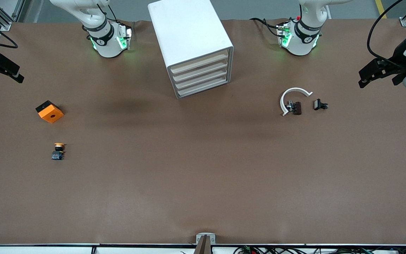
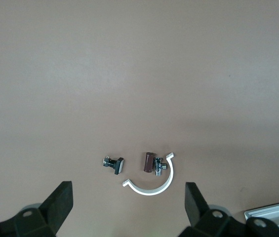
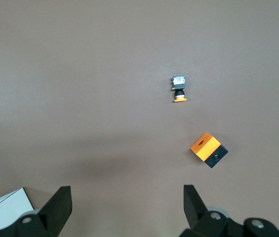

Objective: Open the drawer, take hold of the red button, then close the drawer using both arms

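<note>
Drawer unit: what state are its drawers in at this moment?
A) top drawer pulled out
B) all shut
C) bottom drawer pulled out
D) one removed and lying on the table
B: the white drawer unit shows all four drawer fronts flush in its frame, with none sticking out.

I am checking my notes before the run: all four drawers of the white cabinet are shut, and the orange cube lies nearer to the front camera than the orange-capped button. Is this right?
One detail is wrong. The front view shows the orange-capped button nearer to the front camera than the orange cube, not the reverse. The white cabinet does have all four drawers shut.
</note>
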Tool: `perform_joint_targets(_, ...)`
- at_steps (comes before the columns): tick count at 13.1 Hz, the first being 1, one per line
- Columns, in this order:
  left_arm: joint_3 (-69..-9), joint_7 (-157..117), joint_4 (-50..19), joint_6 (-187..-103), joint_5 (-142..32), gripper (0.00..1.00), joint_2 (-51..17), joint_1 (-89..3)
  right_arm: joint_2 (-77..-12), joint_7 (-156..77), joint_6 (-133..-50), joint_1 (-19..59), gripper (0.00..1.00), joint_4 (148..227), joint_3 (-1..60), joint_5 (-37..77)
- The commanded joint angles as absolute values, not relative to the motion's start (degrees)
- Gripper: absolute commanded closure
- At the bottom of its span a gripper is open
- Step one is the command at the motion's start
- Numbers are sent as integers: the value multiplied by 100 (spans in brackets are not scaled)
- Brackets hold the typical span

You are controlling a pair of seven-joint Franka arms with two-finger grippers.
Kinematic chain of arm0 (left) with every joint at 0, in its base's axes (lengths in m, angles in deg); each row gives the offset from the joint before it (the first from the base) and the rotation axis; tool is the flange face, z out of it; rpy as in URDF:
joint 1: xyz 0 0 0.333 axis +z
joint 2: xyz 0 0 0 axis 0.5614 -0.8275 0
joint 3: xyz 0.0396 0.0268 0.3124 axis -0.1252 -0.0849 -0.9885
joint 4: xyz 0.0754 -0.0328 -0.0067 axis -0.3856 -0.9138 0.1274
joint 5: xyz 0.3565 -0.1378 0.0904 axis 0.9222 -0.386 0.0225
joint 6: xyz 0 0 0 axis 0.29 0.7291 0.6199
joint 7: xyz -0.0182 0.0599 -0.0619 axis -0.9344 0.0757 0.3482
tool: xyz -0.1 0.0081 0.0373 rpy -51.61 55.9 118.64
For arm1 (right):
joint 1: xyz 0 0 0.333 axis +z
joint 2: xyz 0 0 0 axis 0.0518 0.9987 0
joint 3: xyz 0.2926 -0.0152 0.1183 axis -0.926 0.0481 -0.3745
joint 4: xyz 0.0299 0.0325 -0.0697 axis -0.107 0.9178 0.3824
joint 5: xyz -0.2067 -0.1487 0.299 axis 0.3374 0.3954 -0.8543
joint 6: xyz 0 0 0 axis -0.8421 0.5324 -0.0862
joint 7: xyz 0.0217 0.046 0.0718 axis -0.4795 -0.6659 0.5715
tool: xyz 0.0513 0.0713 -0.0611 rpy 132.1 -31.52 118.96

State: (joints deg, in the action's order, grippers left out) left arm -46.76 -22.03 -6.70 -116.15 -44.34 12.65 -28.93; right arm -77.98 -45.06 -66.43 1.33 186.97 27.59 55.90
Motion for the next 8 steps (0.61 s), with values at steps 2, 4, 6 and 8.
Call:
perform_joint_targets(2, -4626, -2109, -558, -11438, -4318, 0, 1222, -2914, -7882, -4598, -6632, 227, 0, 18701, 2796, 5543)
perform_joint_targets(4, -4626, -2126, -558, -11438, -4335, 0, 1187, -2949, -7882, -4598, -6623, 227, 0, 18701, 2796, 5543)
perform_joint_targets(6, -4530, -2188, -576, -11438, -4440, 0, 854, -2985, -7882, -4598, -6579, 227, 0, 18701, 2796, 5543)
perform_joint_targets(8, -4285, -2720, -602, -11438, -4703, 0, 520, -3011, -7882, -4589, -6579, 227, 0, 18701, 2796, 5543)
